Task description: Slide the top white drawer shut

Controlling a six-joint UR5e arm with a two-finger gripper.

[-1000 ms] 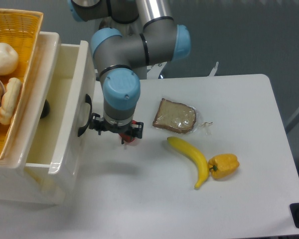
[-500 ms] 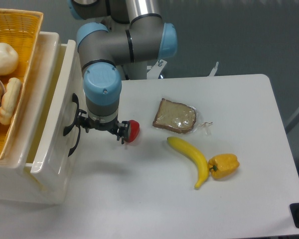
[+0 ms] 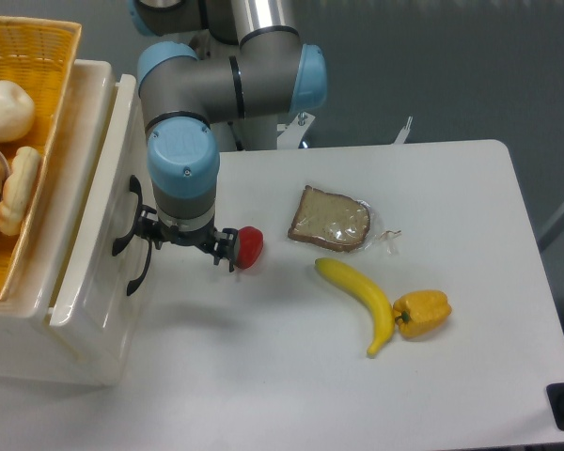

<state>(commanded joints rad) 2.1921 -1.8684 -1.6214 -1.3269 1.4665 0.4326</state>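
Observation:
The top white drawer (image 3: 101, 178) is nearly flush with the cabinet, with only a narrow slit showing along its top edge. Its curved black handle (image 3: 122, 224) sits right beside my gripper (image 3: 182, 241). The gripper points down in front of the drawer face, close to or touching it. The fingers show below the blue wrist, and the jaws stand wide open. The lower drawer (image 3: 103, 315) shows its own black handle (image 3: 139, 271).
A red round item (image 3: 250, 246) lies just right of the gripper. A bread slice in plastic (image 3: 330, 219), a banana (image 3: 361, 299) and a yellow pepper (image 3: 423, 313) lie on the white table (image 3: 470, 225). A yellow wicker basket (image 3: 38, 56) of food sits on the cabinet.
The gripper has moved left against the drawer front. The top drawer has slid from wide open to almost shut. The red item is uncovered.

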